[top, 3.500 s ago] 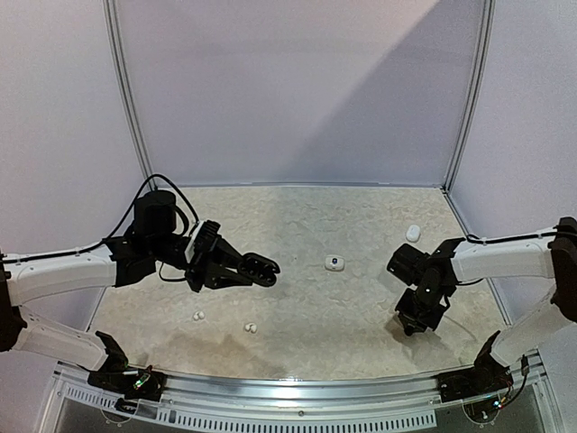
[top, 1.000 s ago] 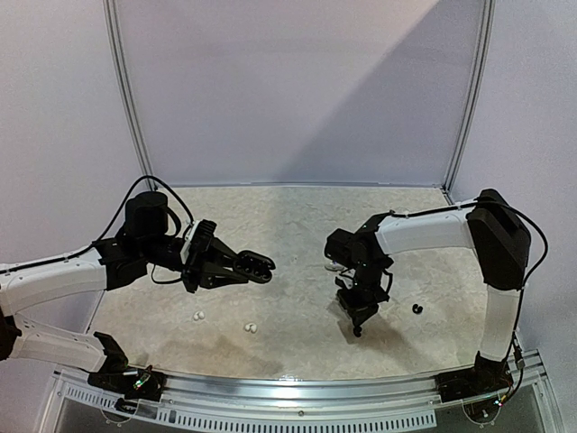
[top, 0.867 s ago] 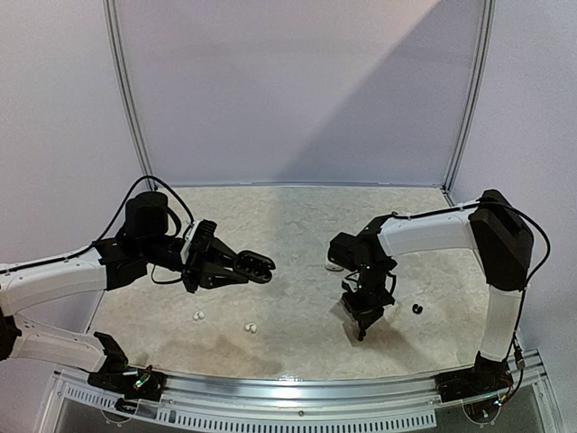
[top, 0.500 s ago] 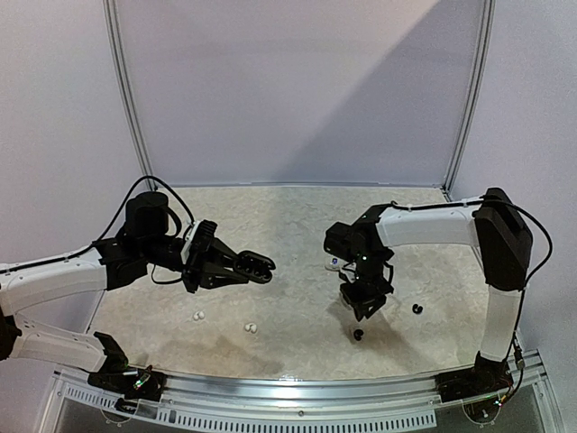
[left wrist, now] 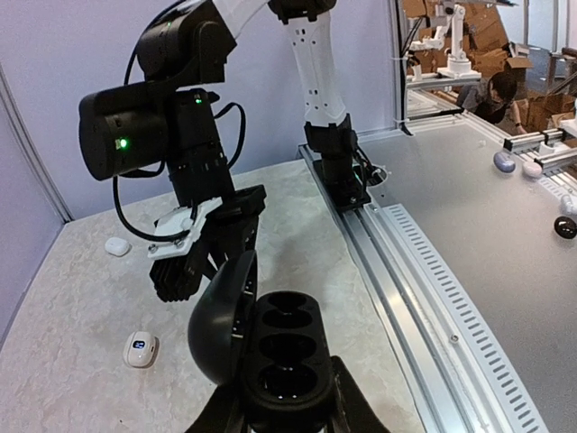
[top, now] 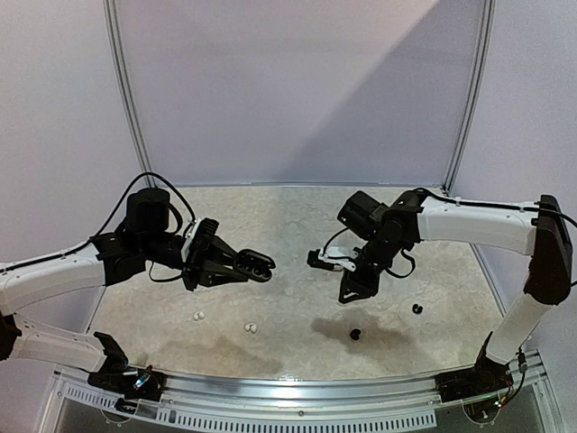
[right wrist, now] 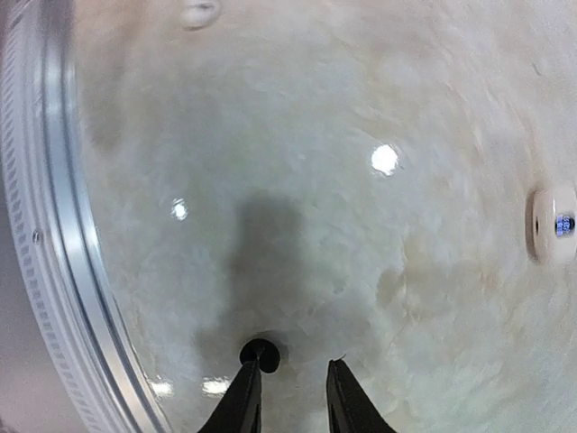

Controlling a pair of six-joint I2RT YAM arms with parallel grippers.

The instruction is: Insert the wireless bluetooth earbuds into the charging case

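- My right gripper (right wrist: 290, 390) is empty. Its jaws stand a little apart with only bare table (top: 288, 225) showing in the gap.
- The black bud (right wrist: 260, 354) lies on the table just past my right gripper's left fingertip. From my wrist it sits at about 11 o'clock of the gap, so it is off the gripper's centre line and not between the jaws.
- From above, the same bud is at 6 o'clock of my right fingertips, toward the near edge, with my arm's shadow beside it.
- It is too small for me to tell its long axis, so I judge I would line up on its middle and not on an end.
- A second black bud (top: 416, 308) lies at about 4 o'clock of the right gripper, farther off than the first.
- My left gripper (left wrist: 282, 401) is clamped on the black case (left wrist: 281, 354). The case is held above the table with its lid open and its wells facing up.
- The case lies at about 10 o'clock of the near black bud, well apart from it.
- The right arm is clearly the nearer one to that bud. I think the pick should be its job, with the left arm just holding the case steady.
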